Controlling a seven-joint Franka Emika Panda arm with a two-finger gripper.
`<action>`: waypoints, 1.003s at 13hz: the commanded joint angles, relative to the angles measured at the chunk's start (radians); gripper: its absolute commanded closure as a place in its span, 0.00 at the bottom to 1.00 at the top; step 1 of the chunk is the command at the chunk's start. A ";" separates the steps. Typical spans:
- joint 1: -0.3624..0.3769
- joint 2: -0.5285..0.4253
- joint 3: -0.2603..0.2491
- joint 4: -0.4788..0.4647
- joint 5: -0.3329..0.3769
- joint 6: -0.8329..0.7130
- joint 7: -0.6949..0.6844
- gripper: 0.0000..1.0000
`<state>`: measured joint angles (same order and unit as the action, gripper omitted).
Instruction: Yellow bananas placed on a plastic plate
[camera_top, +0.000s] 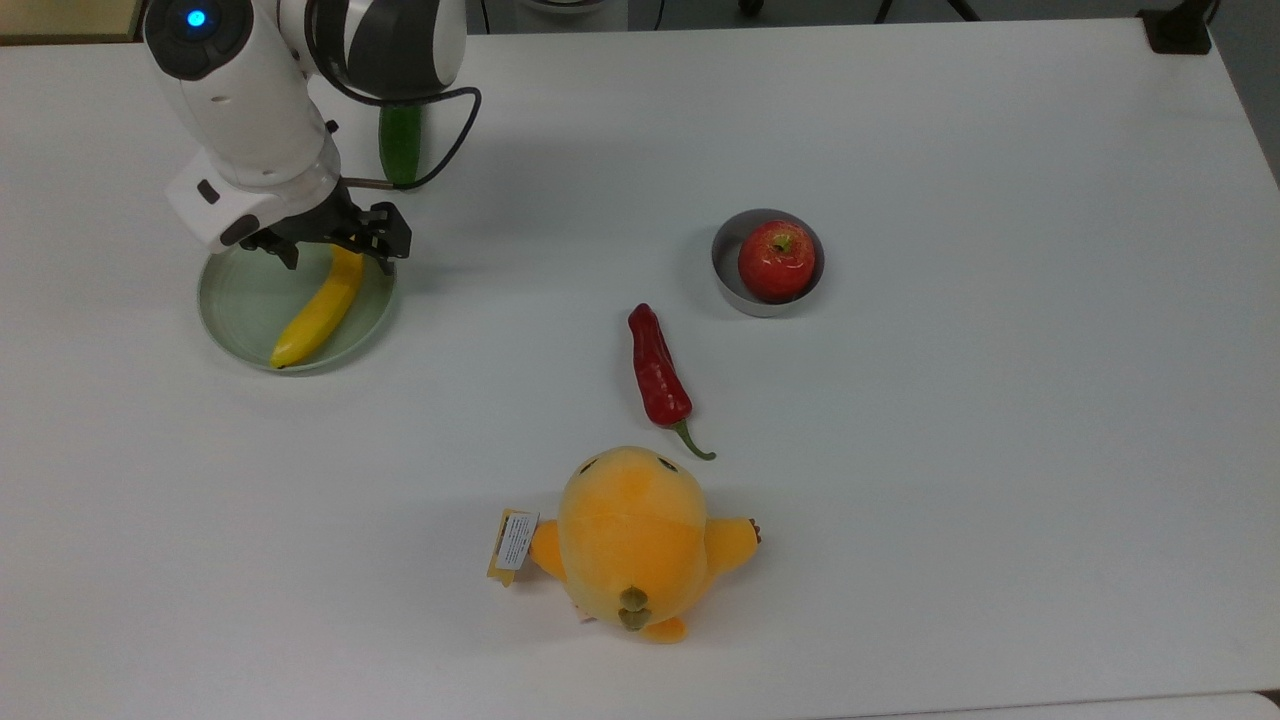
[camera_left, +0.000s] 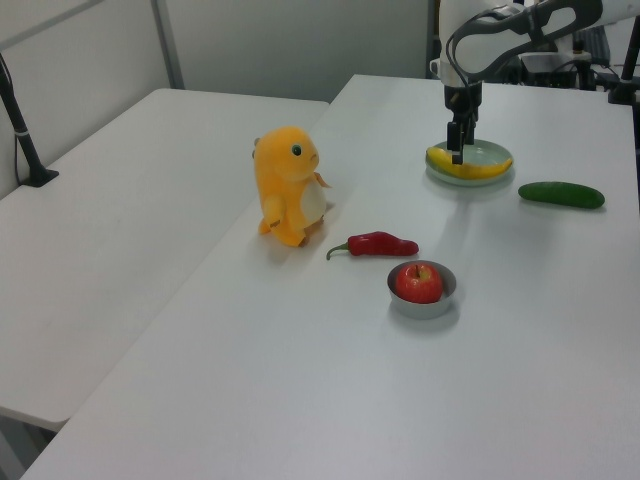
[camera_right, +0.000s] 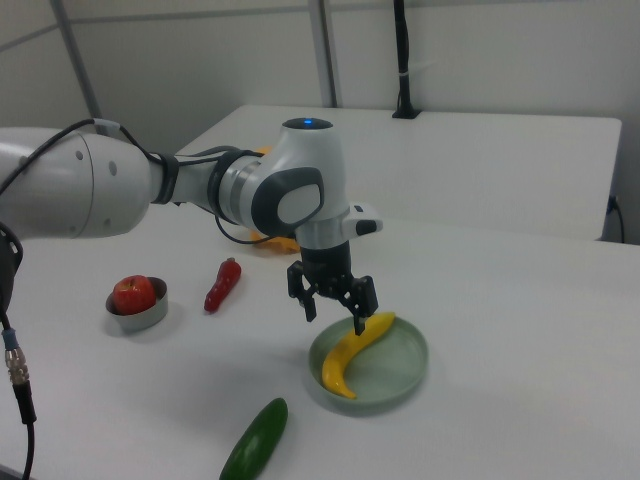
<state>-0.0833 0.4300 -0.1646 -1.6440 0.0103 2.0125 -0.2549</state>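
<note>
**Banana resting in the plate, gripper spread above it**

The yellow banana (camera_top: 318, 311) lies inside the pale green plastic plate (camera_top: 238, 298), spanning it rim to rim, toward the top view's right side of the dish. The gripper (camera_top: 335, 245) hangs just over the banana's upper end with its fingers (camera_right: 361, 320) parted and holding nothing. Beyond the plate in the top view lies a dark green cucumber (camera_top: 400, 145). Well apart on the white table (camera_top: 1000, 450) are a red chilli pepper (camera_top: 658, 378), a red apple (camera_top: 776, 260) in a grey bowl (camera_top: 727, 272), and an orange plush toy (camera_top: 630, 540)
</note>
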 joint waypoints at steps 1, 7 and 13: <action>0.011 -0.080 0.000 -0.014 0.020 -0.006 0.002 0.00; 0.082 -0.313 0.000 -0.010 0.017 -0.202 0.143 0.00; 0.200 -0.505 0.013 -0.010 0.023 -0.440 0.308 0.00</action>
<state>0.0739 -0.0042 -0.1539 -1.6278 0.0126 1.6483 -0.0205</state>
